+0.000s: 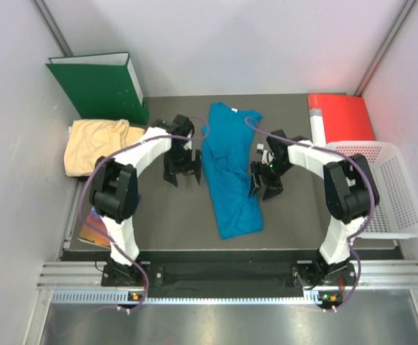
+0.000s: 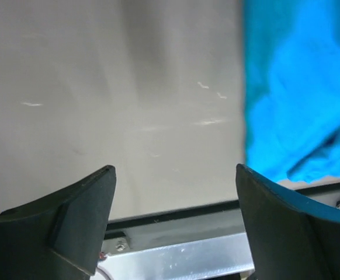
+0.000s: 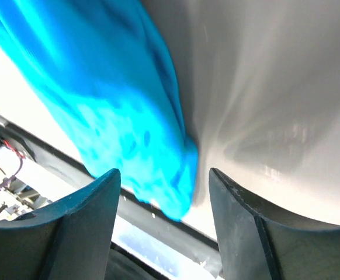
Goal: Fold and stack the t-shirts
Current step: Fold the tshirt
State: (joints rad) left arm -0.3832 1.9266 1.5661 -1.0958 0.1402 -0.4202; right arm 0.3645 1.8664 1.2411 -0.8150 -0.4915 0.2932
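Flanking the teal shirt (image 1: 228,169) at nine and three o'clock, left end effector (image 1: 183,177) and right end effector (image 1: 263,190) gape, seemingly empty.

The teal-blue shirt (image 1: 229,172) lies down the middle of the dark mat (image 1: 295,215), drawn in lengthwise to a long narrow shape. Its neck and short sleeves are at the far end and its hem is toward the near edge. It is not flat: creases and overlapping folds run along its length, and the lower end flares a little to the right. The pale yellow-orange shirt (image 1: 98,144) sits well apart from it at the far left edge of the mat, folded into a compact, roughly rectangular bundle.
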